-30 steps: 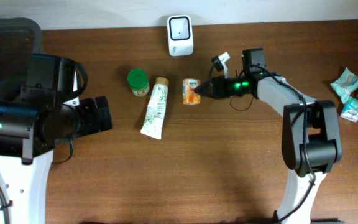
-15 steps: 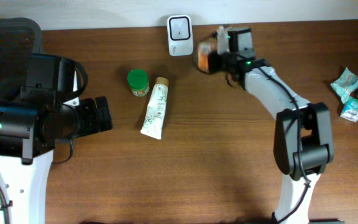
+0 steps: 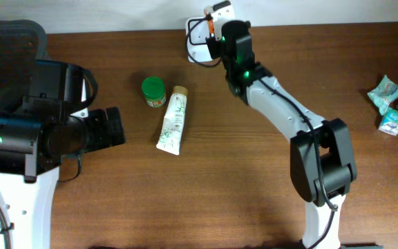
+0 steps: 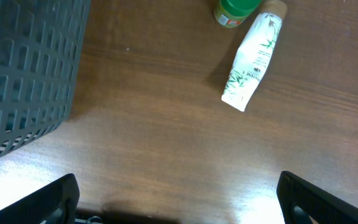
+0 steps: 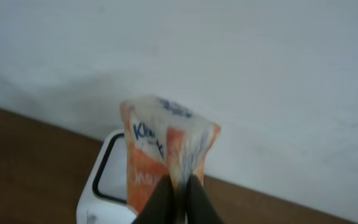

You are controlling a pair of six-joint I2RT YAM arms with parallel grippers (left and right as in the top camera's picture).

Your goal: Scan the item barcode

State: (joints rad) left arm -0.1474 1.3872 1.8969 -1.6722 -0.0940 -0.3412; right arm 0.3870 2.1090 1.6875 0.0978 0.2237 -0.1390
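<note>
Right hand [image 5: 178,186] pinches orange packet [image 5: 166,143] by scanner [image 5: 91,202], packet barely visible overhead.

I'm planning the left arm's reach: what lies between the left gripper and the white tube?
Only bare wooden table lies between the open left gripper and the white tube, as the left wrist view shows.

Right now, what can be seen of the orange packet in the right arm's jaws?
The orange packet is a soft, crinkled plastic pouch, orange and white with blue lettering. The right gripper pinches its lower edge, jaws shut, holding it upright in the air above the white scanner, before a pale wall.
</note>
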